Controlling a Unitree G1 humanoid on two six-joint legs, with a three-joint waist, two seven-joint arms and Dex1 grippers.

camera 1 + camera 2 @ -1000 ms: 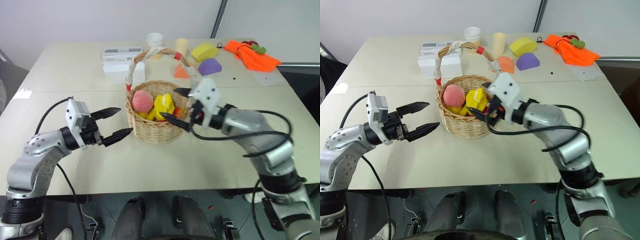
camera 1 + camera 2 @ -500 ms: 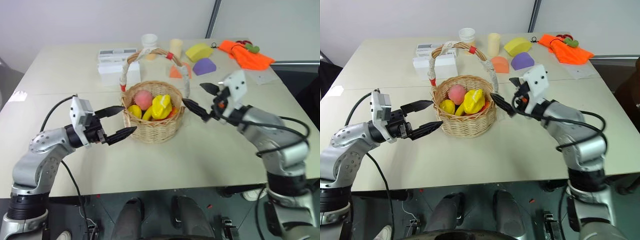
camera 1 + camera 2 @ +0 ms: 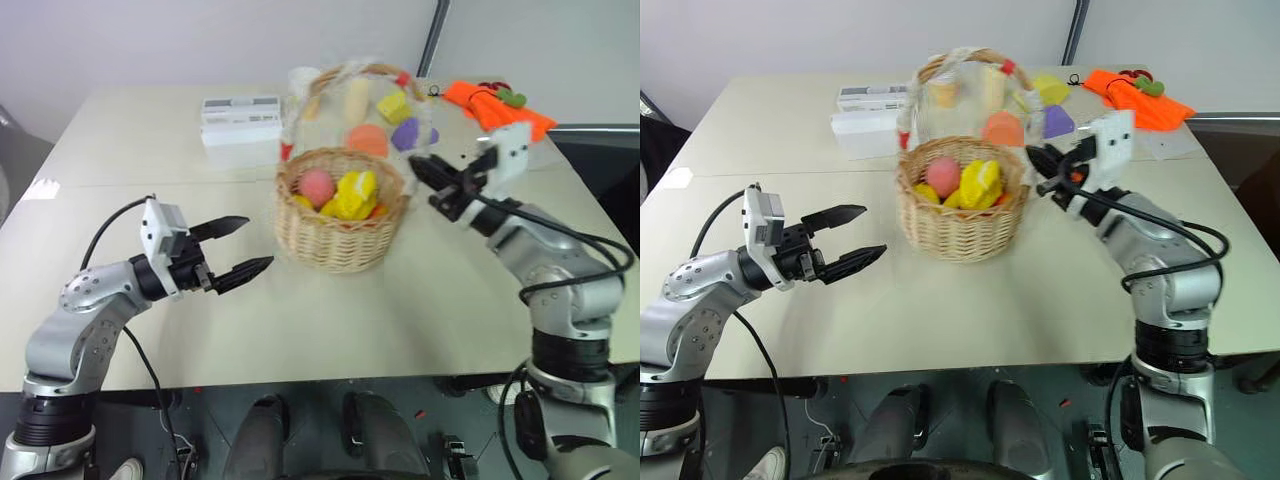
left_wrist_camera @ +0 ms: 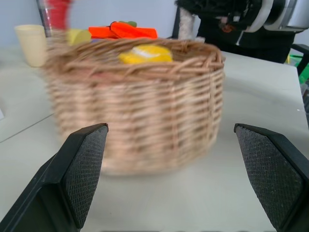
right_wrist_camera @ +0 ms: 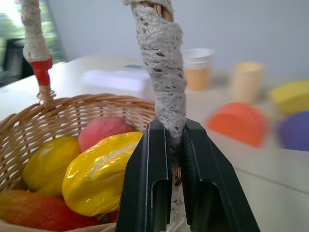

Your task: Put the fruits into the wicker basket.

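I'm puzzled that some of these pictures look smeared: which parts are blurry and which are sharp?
Left eye view: the wicker basket handle smears. Left wrist view: the basket weave streaks, the left gripper's fingers stay crisp. Right wrist view: right gripper and starfruit sharp, the foam blocks behind soft.

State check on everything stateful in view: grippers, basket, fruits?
left gripper: open, empty, facing the basket
right gripper: shut on the basket handle
wicker basket: upright, lifted off the table
starfruit: inside basket
peach: inside basket
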